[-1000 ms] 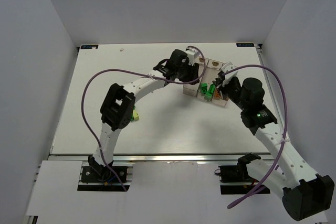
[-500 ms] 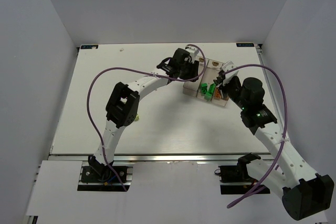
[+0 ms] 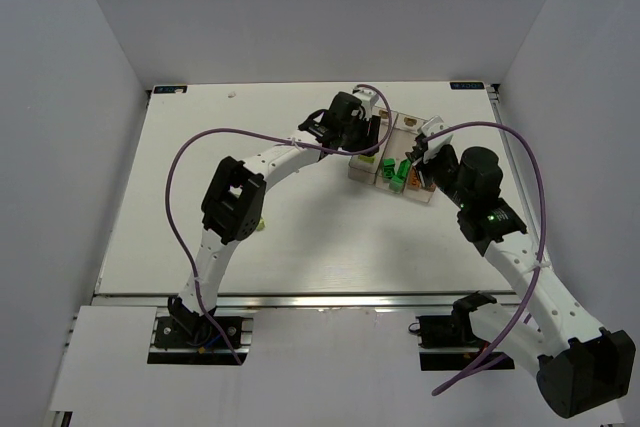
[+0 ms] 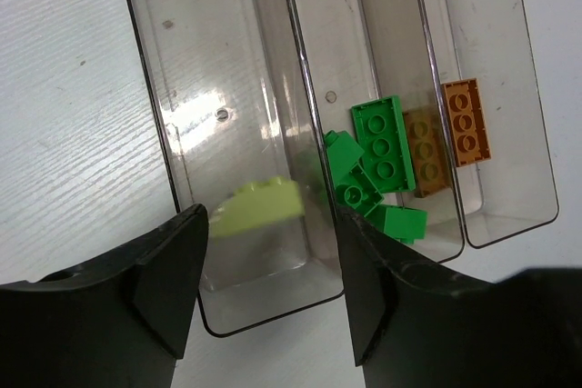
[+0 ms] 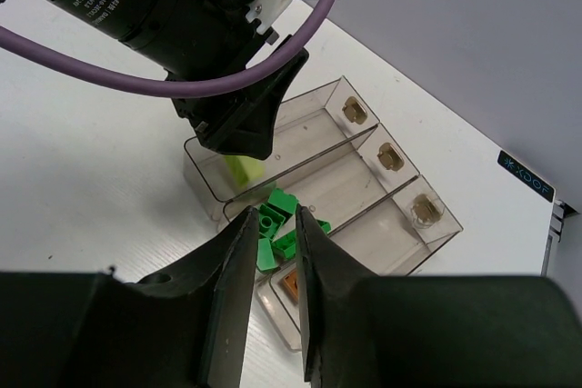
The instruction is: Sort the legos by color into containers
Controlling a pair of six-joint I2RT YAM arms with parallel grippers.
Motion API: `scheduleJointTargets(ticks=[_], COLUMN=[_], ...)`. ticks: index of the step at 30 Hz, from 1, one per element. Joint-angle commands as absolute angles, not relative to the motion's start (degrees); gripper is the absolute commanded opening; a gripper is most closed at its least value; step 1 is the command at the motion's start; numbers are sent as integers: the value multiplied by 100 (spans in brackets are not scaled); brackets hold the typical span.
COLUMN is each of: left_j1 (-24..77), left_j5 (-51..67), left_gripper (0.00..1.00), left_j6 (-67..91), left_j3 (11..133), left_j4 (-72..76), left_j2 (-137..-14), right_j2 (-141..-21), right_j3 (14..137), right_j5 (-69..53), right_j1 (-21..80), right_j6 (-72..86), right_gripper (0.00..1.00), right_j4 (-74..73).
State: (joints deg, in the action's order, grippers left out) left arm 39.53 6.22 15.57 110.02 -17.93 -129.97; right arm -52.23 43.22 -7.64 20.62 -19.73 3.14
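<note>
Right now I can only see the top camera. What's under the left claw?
Observer: The left wrist view shows a blurry yellow-green lego in the end bin, seen between the open fingers of the left gripper.
Operator: Is the right claw holding one?
Observer: No. In its own wrist view the right gripper has its fingers slightly apart with nothing between them, and the dark green legos show beyond the tips.
</note>
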Motion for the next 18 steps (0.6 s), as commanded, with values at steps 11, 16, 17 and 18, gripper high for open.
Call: scheduleJointTargets(ticks=[11,16,17,18], left_j1=[3964,3806,3762,3710], left_j5=[607,527,562,545], left_gripper=[59,9,8,7], left_j6=[1600,1924,2021,2204], left_j3=[10198,8224,7974,7728], left_j4=[-1293,-853,-870,-914], left_j2=[-11869,-10505,-10277,-9822], right_j2=[-5177,-5168,-5185,-5203], right_j3=[4307,4315,4324,4342], right_j5=[-747,-887,-931,-958], right_j1=[1986,1942,1942,1942], right_j6=[-1978,-1969,-1977,-1978], right_gripper=[30,31,32,32], right_j4=[536,457,440,413])
